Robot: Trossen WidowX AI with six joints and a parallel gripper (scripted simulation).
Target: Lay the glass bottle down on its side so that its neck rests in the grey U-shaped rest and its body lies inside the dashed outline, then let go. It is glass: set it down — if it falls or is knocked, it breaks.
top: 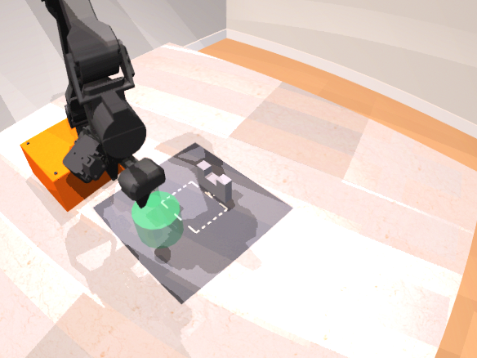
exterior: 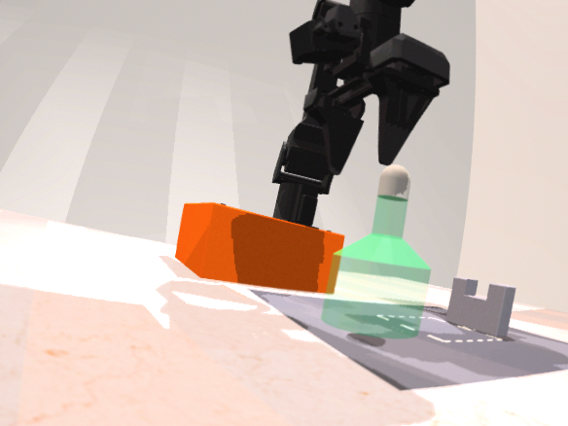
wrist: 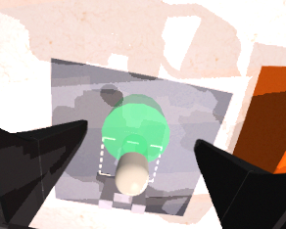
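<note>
WidowX gripper (top: 136, 188) (exterior: 362, 167) (wrist: 142, 135) — pitched downward above glass bottle (top: 157, 221) (exterior: 379, 282) (wrist: 134, 124) | claw — fingers apart, holding nothing | bottle upright on mat (top: 184, 278) (exterior: 413, 370) (wrist: 73, 161)

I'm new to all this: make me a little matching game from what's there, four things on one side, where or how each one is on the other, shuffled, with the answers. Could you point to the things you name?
1. glass bottle (top: 157, 217) (exterior: 381, 282) (wrist: 134, 122)
2. gripper (exterior: 362, 167) (wrist: 142, 135)
3. grey U-shaped rest (top: 225, 190) (exterior: 501, 311) (wrist: 122, 198)
4. block under the arm (top: 49, 155) (exterior: 204, 243) (wrist: 262, 108)

A. orange
B. upright on the mat (top: 184, 290) (exterior: 404, 374) (wrist: 69, 108)
C. open, holding nothing
D. notched at the top

Pairs: 1-B, 2-C, 3-D, 4-A
</note>
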